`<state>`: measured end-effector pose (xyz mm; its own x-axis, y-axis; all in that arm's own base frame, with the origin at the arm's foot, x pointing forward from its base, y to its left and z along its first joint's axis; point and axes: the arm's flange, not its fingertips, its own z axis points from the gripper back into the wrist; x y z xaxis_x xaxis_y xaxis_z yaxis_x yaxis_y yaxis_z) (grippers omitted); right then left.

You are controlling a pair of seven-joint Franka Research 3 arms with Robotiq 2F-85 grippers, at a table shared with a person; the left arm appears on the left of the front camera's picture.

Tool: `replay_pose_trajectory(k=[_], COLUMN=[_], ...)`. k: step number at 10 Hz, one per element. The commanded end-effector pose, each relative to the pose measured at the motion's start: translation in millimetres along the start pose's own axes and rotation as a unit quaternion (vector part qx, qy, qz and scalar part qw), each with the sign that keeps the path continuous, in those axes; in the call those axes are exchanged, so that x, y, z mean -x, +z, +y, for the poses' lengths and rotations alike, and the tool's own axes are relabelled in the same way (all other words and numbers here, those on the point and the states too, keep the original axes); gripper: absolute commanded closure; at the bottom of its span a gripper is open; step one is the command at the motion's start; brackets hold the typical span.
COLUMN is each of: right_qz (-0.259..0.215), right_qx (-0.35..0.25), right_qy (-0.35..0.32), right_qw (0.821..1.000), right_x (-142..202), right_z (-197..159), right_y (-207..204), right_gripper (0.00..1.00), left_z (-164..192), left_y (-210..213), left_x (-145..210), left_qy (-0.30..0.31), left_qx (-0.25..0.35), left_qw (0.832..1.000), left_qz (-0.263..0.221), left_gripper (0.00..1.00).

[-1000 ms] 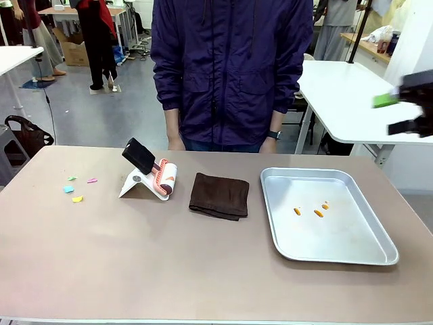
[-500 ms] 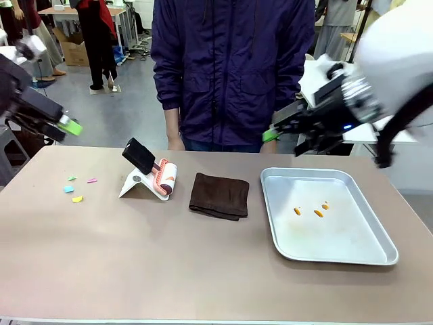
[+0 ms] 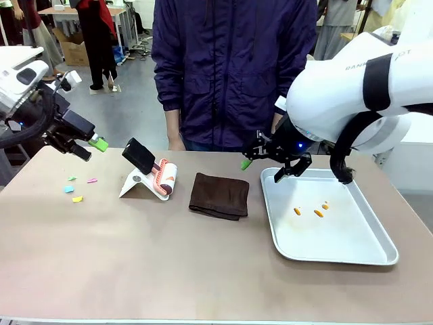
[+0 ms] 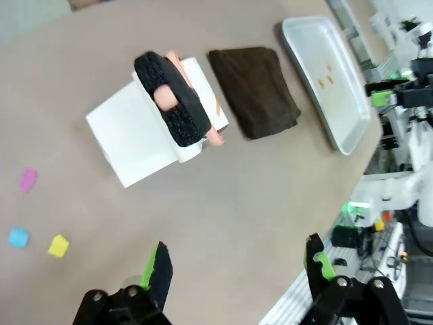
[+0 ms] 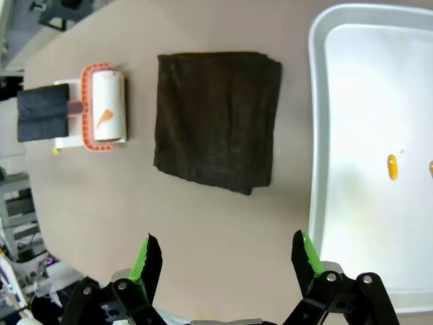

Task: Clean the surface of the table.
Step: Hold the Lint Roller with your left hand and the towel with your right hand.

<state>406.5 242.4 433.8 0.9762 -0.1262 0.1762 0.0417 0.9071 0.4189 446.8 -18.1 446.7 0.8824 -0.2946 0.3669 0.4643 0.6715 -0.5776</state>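
While a person point(image 3: 233, 68) stands beyond, scraps point(image 3: 78, 199) dot the table point(image 3: 169, 257).

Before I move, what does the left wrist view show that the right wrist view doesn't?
Left wrist: small pink, blue and yellow paper scraps on the brownish-taupe table, plus the open left gripper. Right wrist: the open right gripper close up. Both: dark brown folded cloth, silver metal tray with orange bits, white lint roller with black handle.

Bright, even light casts soft shadows on the table point(image 3: 169, 271); the left wrist view is slightly blurred.
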Motion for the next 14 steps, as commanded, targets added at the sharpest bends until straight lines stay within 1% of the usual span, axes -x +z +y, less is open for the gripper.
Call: replay_pose_trajectory(k=[1,2,3,4,5,6,7,9,10,11,12,14], right_qz=[-0.022,-0.022,-0.003,0.010,0.031,0.029,0.033,0.043,0.059,0.071,0.072,0.075], right_qx=[-0.003,-0.003,-0.004,-0.006,-0.001,0.019,0.029,0.040,0.046,0.064,0.098,0.132], right_qy=[0.007,0.007,0.002,0.005,0.013,0.001,0.008,0.019,0.030,0.035,0.029,0.033], right_qw=[1.000,1.000,1.000,1.000,0.999,0.999,0.999,0.998,0.997,0.995,0.992,0.988], right_x=[7,7,1,-10,-22,-30,-36,-51,-57,-63,-66,-66], right_z=[4,4,2,15,27,35,43,51,53,55,56,55], right_y=[4,4,2,-15,-35,-51,-63,-88,-103,-117,-127,-141], right_gripper=[0.00,0.00,0.00,0.00,0.00,0.00,0.00,0.00,0.00,0.00,0.00,0.00], left_z=[-10,-10,-2,-3,-5,-5,-4,7,14,18,23,31], left_y=[4,4,1,-9,-19,-27,-36,-54,-64,-75,-82,-87], left_x=[5,5,0,-9,-18,-24,-33,-52,-60,-67,-72,-78], left_qy=[-0.012,-0.012,-0.003,0.027,0.032,0.042,0.054,0.089,0.109,0.119,0.128,0.141], left_qx=[-0.014,-0.014,-0.002,-0.017,-0.001,-0.017,-0.030,-0.039,-0.033,-0.035,-0.033,-0.041], left_qw=[1.000,1.000,1.000,0.998,0.998,0.997,0.996,0.995,0.993,0.992,0.991,0.989], left_qz=[-0.001,-0.001,0.000,-0.060,-0.061,-0.059,-0.061,-0.032,-0.019,-0.018,-0.023,-0.034], left_gripper=[0.00,0.00,0.00,0.00,0.00,0.00,0.00,0.00,0.00,0.00,0.00,0.00])
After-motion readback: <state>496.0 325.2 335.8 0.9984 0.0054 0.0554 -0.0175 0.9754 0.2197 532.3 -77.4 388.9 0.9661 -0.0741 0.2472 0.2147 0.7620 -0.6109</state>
